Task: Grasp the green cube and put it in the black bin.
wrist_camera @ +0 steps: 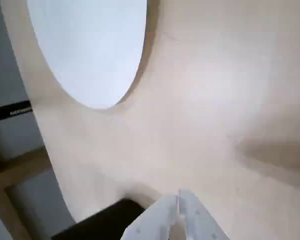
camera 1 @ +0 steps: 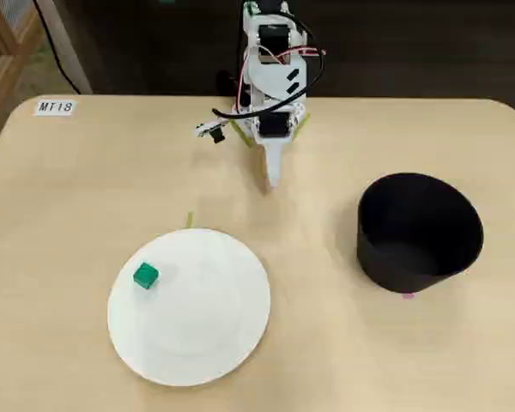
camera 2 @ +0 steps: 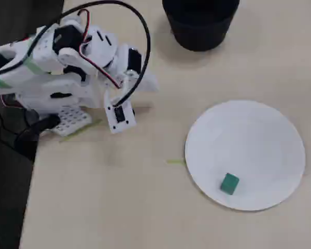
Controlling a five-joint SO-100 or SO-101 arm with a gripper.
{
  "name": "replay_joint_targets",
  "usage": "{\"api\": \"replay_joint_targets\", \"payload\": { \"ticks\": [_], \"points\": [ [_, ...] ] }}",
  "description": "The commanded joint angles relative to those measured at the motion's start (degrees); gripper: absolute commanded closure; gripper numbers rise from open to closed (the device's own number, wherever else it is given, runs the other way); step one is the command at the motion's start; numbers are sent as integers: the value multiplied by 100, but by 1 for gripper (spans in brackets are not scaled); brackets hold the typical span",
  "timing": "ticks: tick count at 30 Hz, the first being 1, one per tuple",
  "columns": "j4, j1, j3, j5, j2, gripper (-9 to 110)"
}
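The green cube [camera 1: 145,275] lies on the left part of a white plate [camera 1: 197,326]; in the other fixed view the cube [camera 2: 229,183] sits near the plate's [camera 2: 249,140] lower edge. The black bin [camera 1: 419,232] stands upright and empty to the plate's right, and at the top of the other fixed view [camera 2: 199,21]. My gripper [camera 1: 272,176] is shut and empty, pointing down at the table near the arm's base, far from both cube and bin. In the wrist view the fingertips [wrist_camera: 178,200] are together, part of the plate [wrist_camera: 90,45] shows, and the cube is out of view.
A thin green tape strip [camera 1: 190,220] lies just beyond the plate. A white label [camera 1: 54,107] is at the table's far left corner. The arm's base and cables [camera 2: 67,62] stand at the far edge. A dark shape [wrist_camera: 105,222] shows low in the wrist view.
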Motion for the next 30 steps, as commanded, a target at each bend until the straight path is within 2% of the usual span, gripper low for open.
{"api": "replay_joint_targets", "payload": {
  "ticks": [1,21,24,26,30],
  "points": [
    [-158,105,9,149,-9,102],
    [105,-44,-193,185,-9,102],
    [475,-378,-1310,246,-545,102],
    [809,-527,-2751,220,-2065,102],
    [2487,-976,-6706,-18,-5897,102]
  ]
}}
